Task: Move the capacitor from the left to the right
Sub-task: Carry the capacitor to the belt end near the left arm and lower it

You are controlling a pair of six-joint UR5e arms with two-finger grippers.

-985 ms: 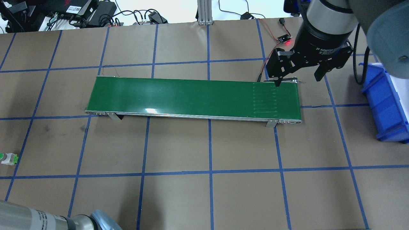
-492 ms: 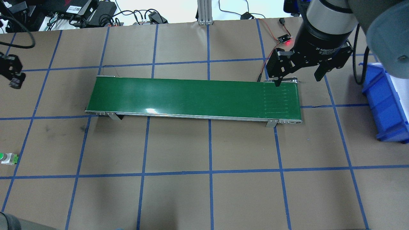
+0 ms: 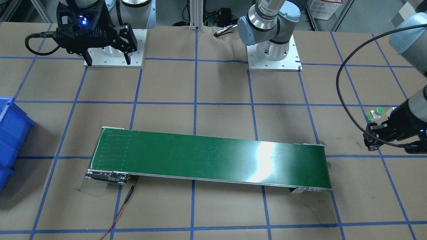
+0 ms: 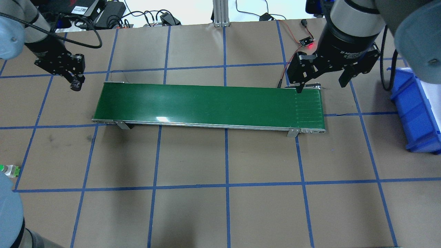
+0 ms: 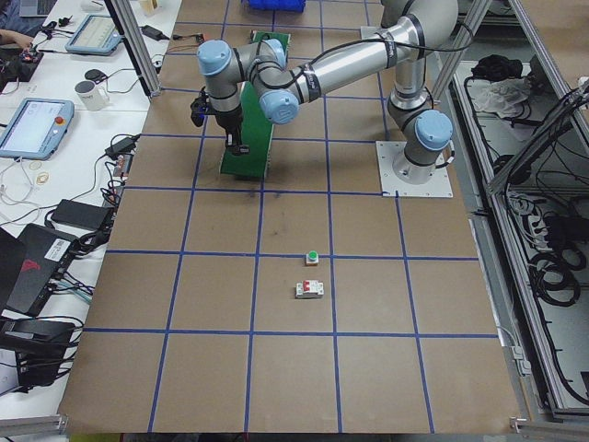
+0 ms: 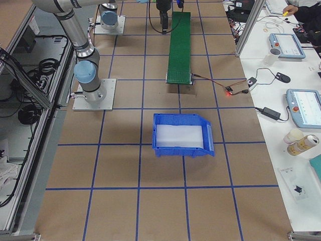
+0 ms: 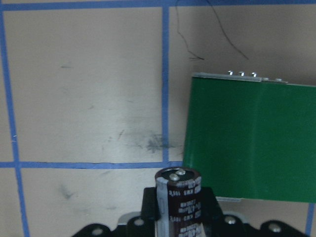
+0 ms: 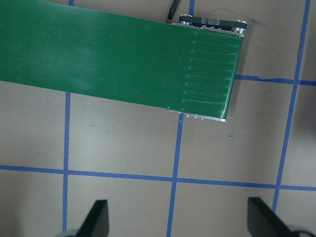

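Note:
The capacitor [image 7: 178,203], a dark brown cylinder with pale print and a silvery top, lies level between the fingers [image 7: 150,203] of my left gripper [image 7: 179,212]. In the overhead view my left gripper [image 4: 75,82] hangs above the table just left of the far left corner of the green conveyor belt [image 4: 206,105]. It also shows at the right edge of the front view [image 3: 373,145]. My right gripper [image 4: 322,86] is open and empty, above the far right end of the belt [image 8: 113,59].
A blue bin [image 4: 418,110] stands right of the belt. A green-topped push button [image 4: 8,170] sits at the table's left edge, a white circuit breaker [image 5: 309,290] beside it. A sensor with a red light [image 4: 306,43] lies behind the belt's right end.
My left gripper has come in from the left edge and moved right to the belt's left end. The ridged marks on the belt have shifted right. The right arm has not moved.

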